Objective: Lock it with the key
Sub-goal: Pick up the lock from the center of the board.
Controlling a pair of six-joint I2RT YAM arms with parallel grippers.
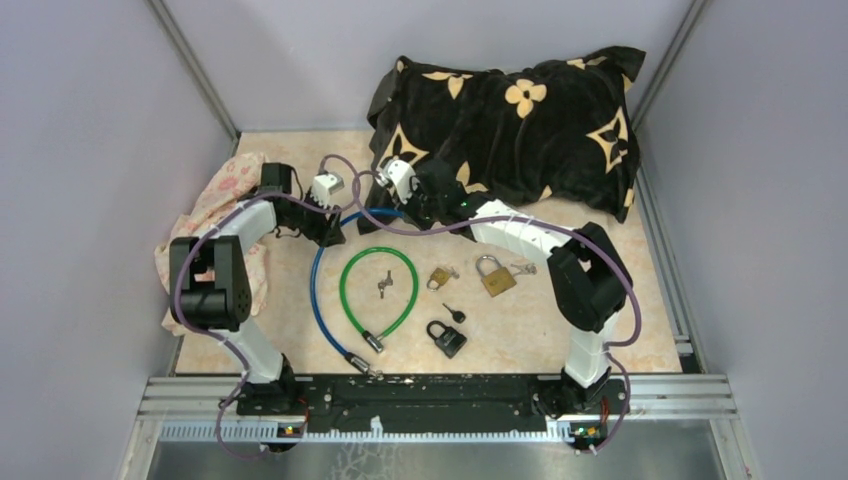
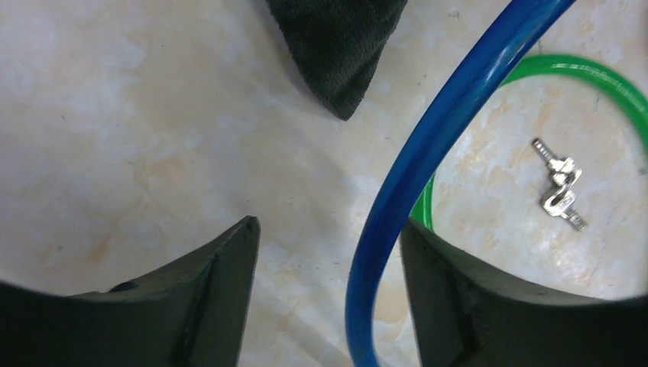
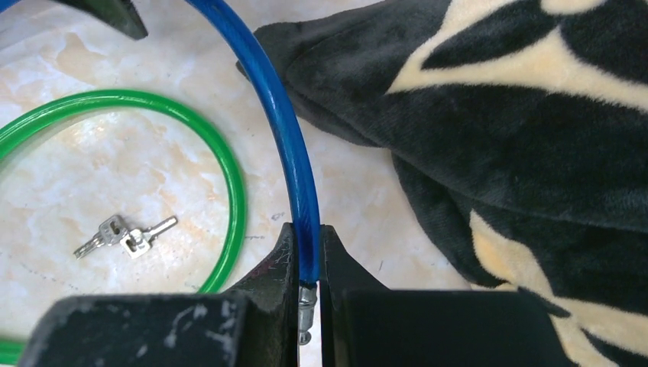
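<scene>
The right gripper [image 3: 307, 256] is pinching the blue cable [image 3: 286, 130] at its pin end; the left gripper [image 2: 327, 233] is straddling it, spread. The keys [image 2: 562, 183] are lying inside the green cable [image 3: 239, 202]. The springy cable may be twisting out of that pinch

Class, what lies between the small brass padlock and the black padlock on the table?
A small black-headed key lies there alone; the top external view shows it.
</scene>
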